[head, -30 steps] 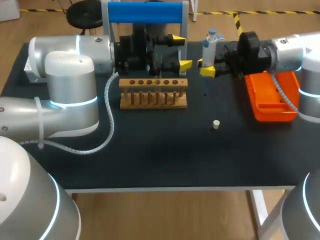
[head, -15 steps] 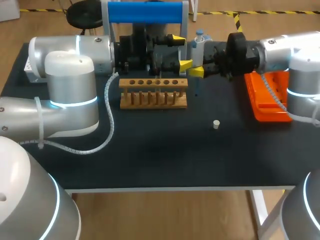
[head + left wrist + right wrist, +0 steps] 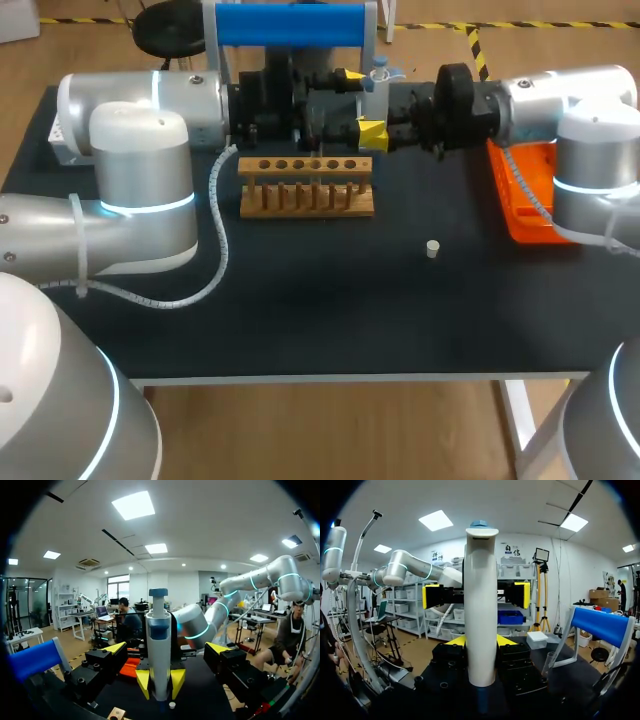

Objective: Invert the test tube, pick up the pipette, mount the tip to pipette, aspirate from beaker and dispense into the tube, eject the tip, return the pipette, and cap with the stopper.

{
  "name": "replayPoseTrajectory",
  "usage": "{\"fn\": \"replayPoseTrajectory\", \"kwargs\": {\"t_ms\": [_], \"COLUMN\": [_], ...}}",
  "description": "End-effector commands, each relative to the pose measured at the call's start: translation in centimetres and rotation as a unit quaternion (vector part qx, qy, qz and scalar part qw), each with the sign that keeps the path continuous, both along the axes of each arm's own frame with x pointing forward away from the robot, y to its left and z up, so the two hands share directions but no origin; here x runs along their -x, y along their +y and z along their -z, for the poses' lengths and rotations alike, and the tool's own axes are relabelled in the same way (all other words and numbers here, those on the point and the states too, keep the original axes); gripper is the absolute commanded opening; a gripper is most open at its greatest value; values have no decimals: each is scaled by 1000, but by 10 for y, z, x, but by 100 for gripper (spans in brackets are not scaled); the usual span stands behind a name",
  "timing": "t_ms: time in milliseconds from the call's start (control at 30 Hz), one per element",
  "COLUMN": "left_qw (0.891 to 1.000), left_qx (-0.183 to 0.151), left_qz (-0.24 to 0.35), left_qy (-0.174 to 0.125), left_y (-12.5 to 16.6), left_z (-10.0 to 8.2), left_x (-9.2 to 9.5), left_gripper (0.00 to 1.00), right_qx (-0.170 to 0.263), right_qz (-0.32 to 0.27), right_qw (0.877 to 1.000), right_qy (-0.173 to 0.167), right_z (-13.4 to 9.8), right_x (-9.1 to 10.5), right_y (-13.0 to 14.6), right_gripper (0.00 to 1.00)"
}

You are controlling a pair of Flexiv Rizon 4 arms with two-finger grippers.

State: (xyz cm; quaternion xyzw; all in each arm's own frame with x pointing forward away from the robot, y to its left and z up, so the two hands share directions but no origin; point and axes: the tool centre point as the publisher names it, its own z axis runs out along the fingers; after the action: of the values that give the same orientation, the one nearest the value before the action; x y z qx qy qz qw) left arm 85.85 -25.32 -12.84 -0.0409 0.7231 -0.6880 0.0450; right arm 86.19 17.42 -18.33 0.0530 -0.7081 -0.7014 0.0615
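- The dark worktop (image 3: 300, 320) carries the wooden rack (image 3: 307, 186) centrally, probably so both arms can reach it.
- The left end effector (image 3: 166, 649) gapes wide, seemingly ready to receive the pipette.
- The right end effector (image 3: 481, 640) clamps the pipette (image 3: 481, 595) upright inside that gap.
- The stopper (image 3: 432, 249) lies apart, likely for last.

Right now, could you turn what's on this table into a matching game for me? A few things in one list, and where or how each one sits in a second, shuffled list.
Things:
1. pipette
2. stopper
3. rack
4. tray

Places:
A. lying alone on the bare table
B. upright, gripped in the right hand
C. orange, at the table's right side
D. wooden, with a row of holes, left of the stopper and farther back

Pairs: 1-B, 2-A, 3-D, 4-C
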Motion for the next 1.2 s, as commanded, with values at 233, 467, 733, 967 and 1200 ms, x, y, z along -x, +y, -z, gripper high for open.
{"fn": "replayPoseTrajectory", "kwargs": {"t_ms": [233, 467, 733, 967, 1200], "left_qw": [1000, 1000, 1000, 1000, 1000], "left_qx": [2, 2, 2, 2, 2], "left_qz": [-1, -1, -1, -1, -1], "left_qy": [-1, -1, -1, -1, -1], "left_y": [0, 0, 0, 0, 0], "left_z": [1, 1, 1, 1, 1], "left_x": [1, 1, 1, 1, 1], "left_gripper": [100, 100, 58, 11, 0], "right_qx": [-2, -3, -4, -4, -5], "right_qz": [1, 2, 3, 1, -1], "right_qw": [1000, 1000, 1000, 1000, 1000], "right_qy": [1, -1, -1, -2, -1], "right_z": [2, 0, 0, 0, -1], "right_x": [-2, -2, -3, -2, -1], "right_y": [7, 11, 12, 13, 14], "right_gripper": [0, 0, 0, 0, 0]}}
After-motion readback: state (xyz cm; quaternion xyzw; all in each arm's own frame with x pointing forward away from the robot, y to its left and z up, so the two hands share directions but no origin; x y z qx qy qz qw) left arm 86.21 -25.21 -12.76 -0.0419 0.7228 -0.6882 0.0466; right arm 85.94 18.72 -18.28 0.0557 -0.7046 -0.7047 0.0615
